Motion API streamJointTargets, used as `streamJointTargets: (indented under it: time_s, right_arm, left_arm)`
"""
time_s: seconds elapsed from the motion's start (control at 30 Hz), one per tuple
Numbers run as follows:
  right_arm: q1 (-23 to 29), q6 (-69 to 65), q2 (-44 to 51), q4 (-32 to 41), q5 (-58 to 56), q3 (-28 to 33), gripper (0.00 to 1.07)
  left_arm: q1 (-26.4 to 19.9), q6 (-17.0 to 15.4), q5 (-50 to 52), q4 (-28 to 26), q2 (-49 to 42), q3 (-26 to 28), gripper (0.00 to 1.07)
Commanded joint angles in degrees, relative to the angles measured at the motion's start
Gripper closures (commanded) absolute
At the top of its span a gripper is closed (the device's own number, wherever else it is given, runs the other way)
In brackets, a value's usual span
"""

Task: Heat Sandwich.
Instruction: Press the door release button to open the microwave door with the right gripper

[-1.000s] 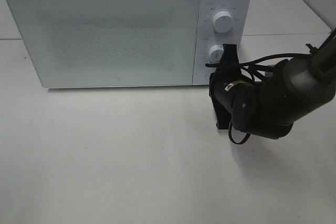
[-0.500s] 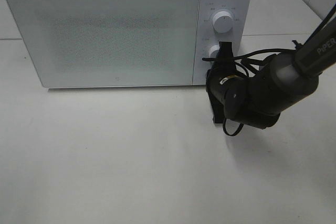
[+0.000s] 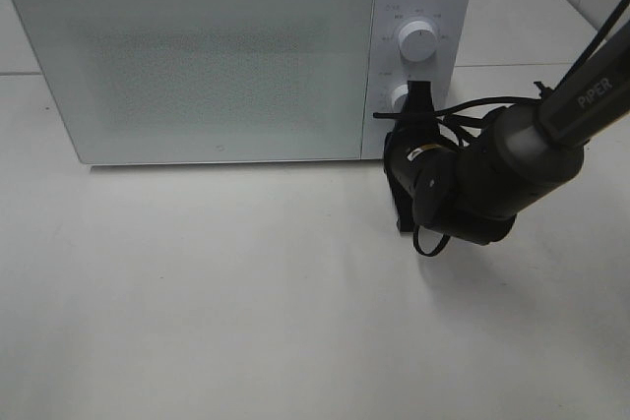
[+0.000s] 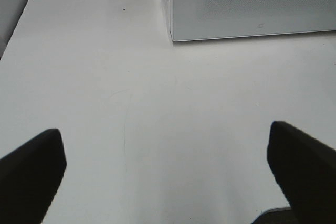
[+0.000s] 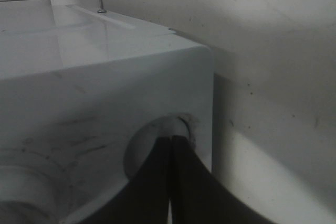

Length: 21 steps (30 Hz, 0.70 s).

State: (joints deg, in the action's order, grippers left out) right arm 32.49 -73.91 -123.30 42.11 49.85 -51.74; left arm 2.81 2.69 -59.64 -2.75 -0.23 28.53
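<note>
The sandwich is out of view. A white microwave (image 3: 197, 56) stands at the back of the table with its door closed. My right gripper (image 3: 420, 93) is shut, pointing up along the control panel, its tips at the lower knob (image 3: 400, 97). In the right wrist view the shut fingertips (image 5: 172, 140) rest against a round knob (image 5: 152, 139) on the panel, with nothing held between them. My left gripper (image 4: 168, 177) is open over bare table, off the microwave's (image 4: 252, 3) front left corner. It does not show in the exterior high view.
An upper knob (image 3: 418, 41) sits above the lower one on the panel. The white table (image 3: 246, 302) stretches in front of the microwave. The right arm's black cables (image 3: 482, 105) loop beside the panel.
The right arm has shifted a little to the left, closer to the control panel, with its gripper still shut. The microwave door stays closed.
</note>
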Motion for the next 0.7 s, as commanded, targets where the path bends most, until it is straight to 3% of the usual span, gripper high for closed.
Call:
streamJointTargets:
  time_s: [0.03, 0.57, 0.7]
  right_arm:
    - [-0.5, 0.7, 1.8, -0.7, 6.5, -1.1, 1.05]
    - [-0.5, 1.8, 1.0, -0.1, 12.4, -4.2, 1.06]
    - [-1.4, 3.8, 0.6, 1.0, 18.9, -6.1, 1.05]
  left_arm:
    - [-0.2, -0.5, 0.2, -0.1, -1.3, -0.2, 0.05]
    - [-0.2, -0.5, 0.2, -0.1, -1.3, -0.2, 0.05]
    - [-0.2, -0.5, 0.2, -0.1, -1.3, -0.2, 0.05]
